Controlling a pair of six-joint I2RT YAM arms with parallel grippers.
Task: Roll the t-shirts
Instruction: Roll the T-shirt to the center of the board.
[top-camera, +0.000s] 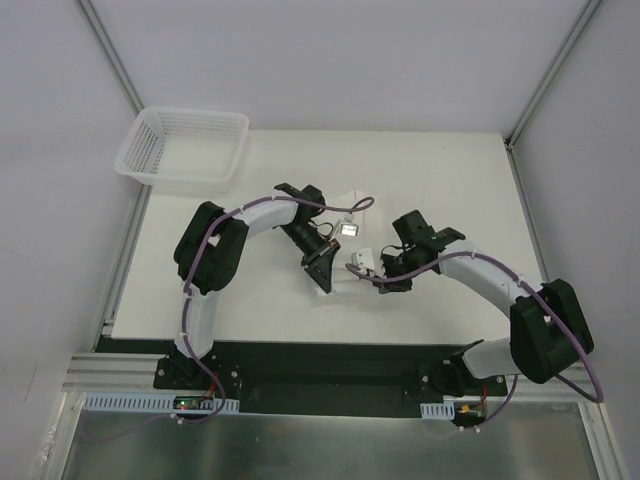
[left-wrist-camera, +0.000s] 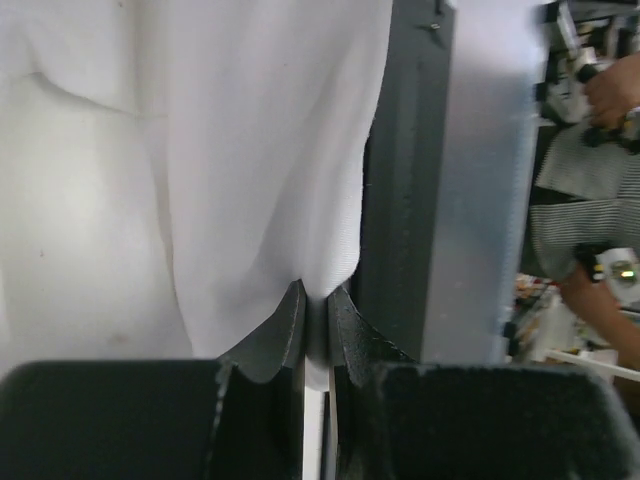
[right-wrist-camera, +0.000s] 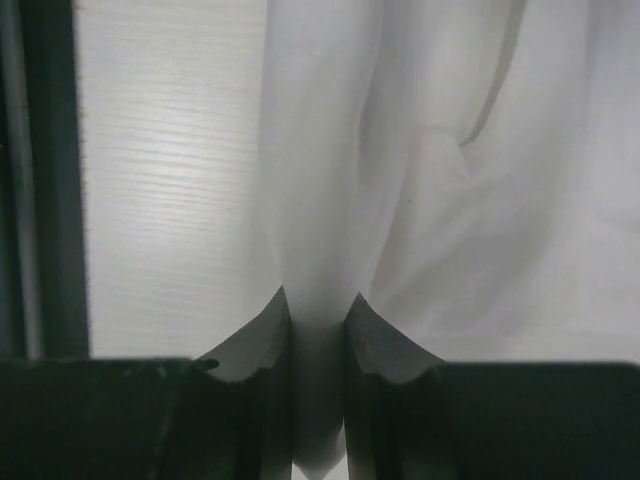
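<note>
A white t-shirt (top-camera: 341, 283) lies bunched between the two arms at the middle of the white table and is hard to tell from the tabletop. My left gripper (top-camera: 322, 283) is shut on a pinch of this cloth. In the left wrist view the cloth (left-wrist-camera: 230, 160) hangs from the closed fingertips of the gripper (left-wrist-camera: 317, 308). My right gripper (top-camera: 381, 281) is shut on a fold of the same shirt. In the right wrist view the cloth (right-wrist-camera: 440, 200) runs up between the jaws of the gripper (right-wrist-camera: 318, 318). No neck label shows.
A white mesh basket (top-camera: 137, 152) stands at the back left corner of the table (top-camera: 450, 180). White walls with metal frame posts enclose the table. The left wrist view shows a dark frame post (left-wrist-camera: 405, 180) and a person in a striped shirt (left-wrist-camera: 580, 200) beyond it.
</note>
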